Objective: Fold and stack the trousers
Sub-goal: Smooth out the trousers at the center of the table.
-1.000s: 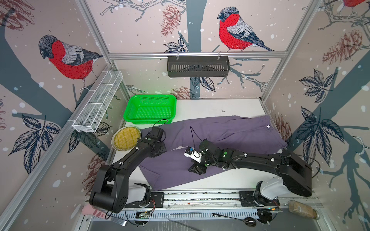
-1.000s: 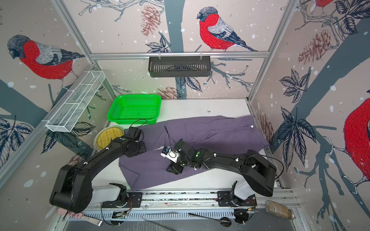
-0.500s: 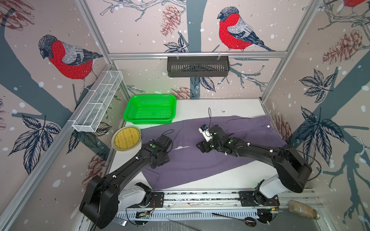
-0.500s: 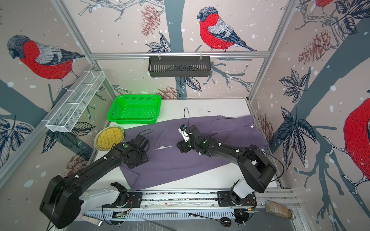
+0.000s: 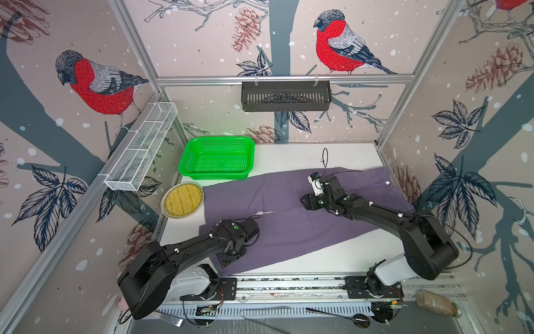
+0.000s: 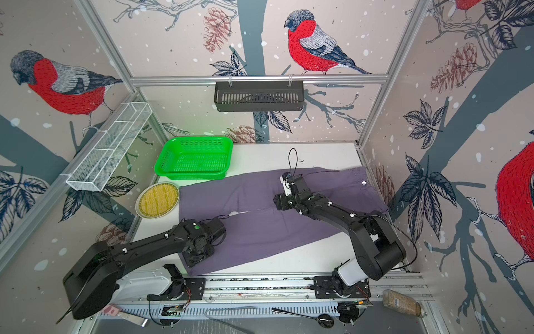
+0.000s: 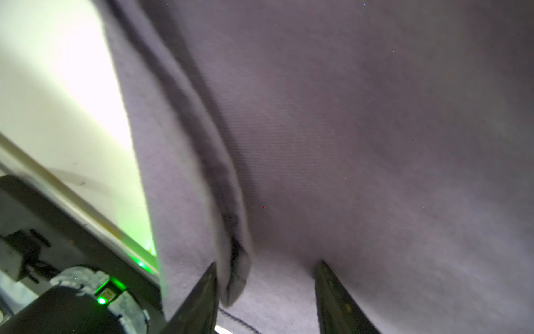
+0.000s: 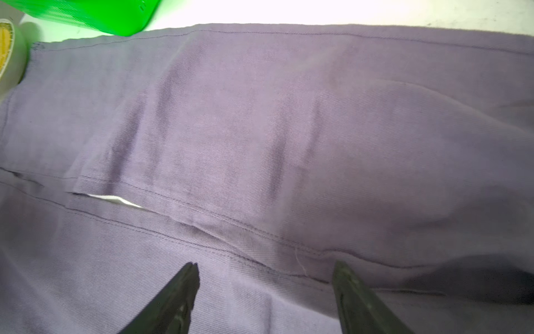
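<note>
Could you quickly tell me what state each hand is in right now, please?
Left hand: open, jaws apart on the hem of the trousers.
Right hand: open above the trousers, holding nothing.

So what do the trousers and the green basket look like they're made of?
The trousers: probably a soft woven cotton twill with a matte finish. Fine diagonal ribs in the weave and stitched seams show in the right wrist view, and the cloth lies limp with gentle creases.
The green basket: looks like moulded plastic with a slight sheen, a rigid rolled rim, and floor and walls perforated like mesh.
</note>
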You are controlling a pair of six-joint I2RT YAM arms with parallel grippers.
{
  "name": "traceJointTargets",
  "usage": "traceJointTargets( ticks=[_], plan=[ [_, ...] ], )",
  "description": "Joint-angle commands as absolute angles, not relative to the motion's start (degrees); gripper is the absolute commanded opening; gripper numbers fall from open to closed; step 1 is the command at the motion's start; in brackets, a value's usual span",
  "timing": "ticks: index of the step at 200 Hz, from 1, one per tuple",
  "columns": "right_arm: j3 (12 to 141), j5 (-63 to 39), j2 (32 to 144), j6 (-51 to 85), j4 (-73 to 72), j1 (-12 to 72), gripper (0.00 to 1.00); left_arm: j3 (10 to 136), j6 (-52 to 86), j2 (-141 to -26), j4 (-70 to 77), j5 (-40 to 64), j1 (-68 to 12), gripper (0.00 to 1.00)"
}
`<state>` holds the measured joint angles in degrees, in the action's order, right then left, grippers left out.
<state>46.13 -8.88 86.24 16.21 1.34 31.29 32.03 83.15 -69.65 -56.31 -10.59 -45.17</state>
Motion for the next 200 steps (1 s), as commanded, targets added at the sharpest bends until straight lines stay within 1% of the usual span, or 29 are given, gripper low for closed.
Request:
traceJointTargets(
  ticks=[1, 19, 33, 49, 58, 70, 78, 107, 135, 150, 164, 178, 187, 194, 200],
  plan=[
    [45.71, -11.22, 85.54, 15.59, 0.92, 30.58, 0.76, 33.68, 87.44, -70.36, -63.11, -15.75, -45.26, 0.53],
    [45.21, -12.36, 85.27, 15.6, 0.54, 29.96, 0.76, 31.64, 88.09, -70.86, -62.43, -16.28, -45.17, 0.51],
    [45.17, -12.85, 85.04, 15.44, 0.66, 29.58, 0.76, 30.05, 88.03, -71.77, -60.45, -15.93, -45.18, 0.46],
    [44.89, -12.71, 84.61, 15.27, 1.05, 29.23, 0.76, 31.03, 87.7, -73.24, -61.0, -16.83, -45.18, 0.36],
    [44.44, -12.91, 84.3, 15.38, 1.1, 28.93, 0.76, 31.81, 87.69, -73.77, -61.71, -17.39, -45.11, 0.27],
    [43.81, -13.33, 83.86, 15.45, 0.76, 28.52, 0.76, 32.79, 88.12, -74.09, -62.95, -18.26, -45.17, 0.12],
    [43.47, -13.36, 83.74, 15.63, 0.7, 28.37, 0.76, 33.32, 88.94, -74.01, -63.79, -18.73, -45.17, 0.08],
    [42.81, -13.77, 83.72, 16.06, 0.36, 27.98, 0.76, 33.15, 94.83, -72.54, -65.6, -21.02, -43.97, 0.07],
    [42.21, -14.24, 83.76, 15.89, 0.54, 27.35, 0.75, 31.32, 99.57, -66.86, -65.96, -22.0, -38.32, 0.09],
    [42.25, -14.4, 84.17, 16.03, 1.09, 26.44, 0.75, 30.85, 101.24, -63.13, -66.68, -25.61, -37.13, 0.09],
    [42.35, -14.71, 84.61, 16.43, 1.31, 25.78, 0.75, 31.18, 100.13, -61.32, -67.26, -28.42, -33.78, 0.1],
    [42.54, -14.94, 84.69, 16.55, 1.48, 25.6, 0.75, 31.07, 98.81, -61.28, -66.63, -28.63, -28.89, 0.12],
    [42.58, -15.1, 84.64, 16.61, 1.49, 25.49, 0.75, 30.94, 99.4, -61.72, -66.57, -28.48, -27.54, 0.13],
    [42.54, -15.2, 84.51, 16.55, 1.58, 25.43, 0.75, 30.98, 99.91, -62.16, -66.9, -28.42, -27.04, 0.16],
    [42.54, -15.29, 84.46, 16.53, 1.58, 25.36, 0.75, 30.99, 100.6, -62.31, -67.19, -28.31, -26.97, 0.22]
  ],
)
